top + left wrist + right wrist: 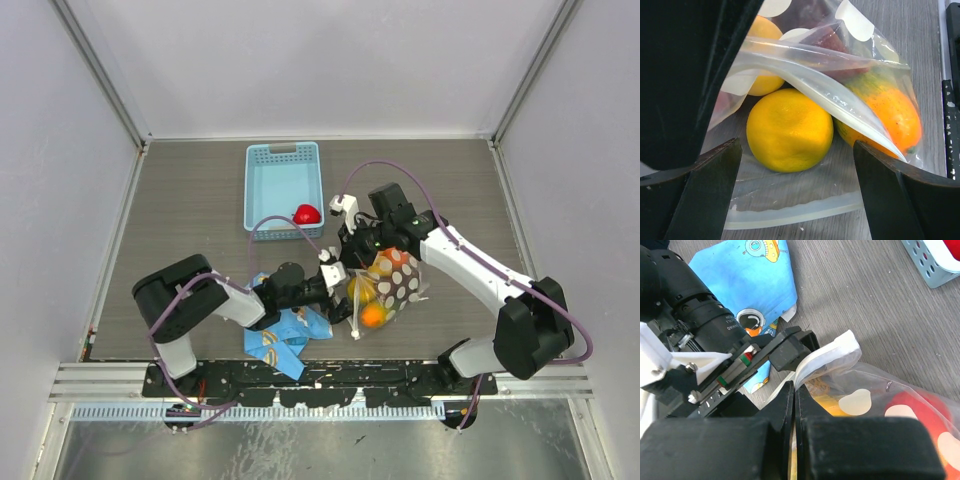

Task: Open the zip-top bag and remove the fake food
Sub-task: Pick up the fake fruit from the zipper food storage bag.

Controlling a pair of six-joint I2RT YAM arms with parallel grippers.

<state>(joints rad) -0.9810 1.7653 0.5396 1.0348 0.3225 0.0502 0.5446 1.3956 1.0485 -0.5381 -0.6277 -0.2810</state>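
The zip-top bag [400,282] lies at the table's middle front with its mouth open toward my left gripper [340,290]. That gripper [797,185] is open, and its fingers [705,192] straddle the mouth just above the lower zip strip [795,212]. A yellow fake fruit [790,130] sits between them, untouched. Beside it, an orange fruit [895,112] is under the plastic. My right gripper [796,390] is shut on the bag's upper zip edge [832,352], holding it up. A red piece [912,410] shows through the dotted plastic. Another red piece [307,213] lies in the basket.
The light blue slotted basket [283,185] stands behind the bag, left of centre. A blue cartoon-print cloth [285,335] lies under my left arm near the front edge. Grey walls close in the table on three sides.
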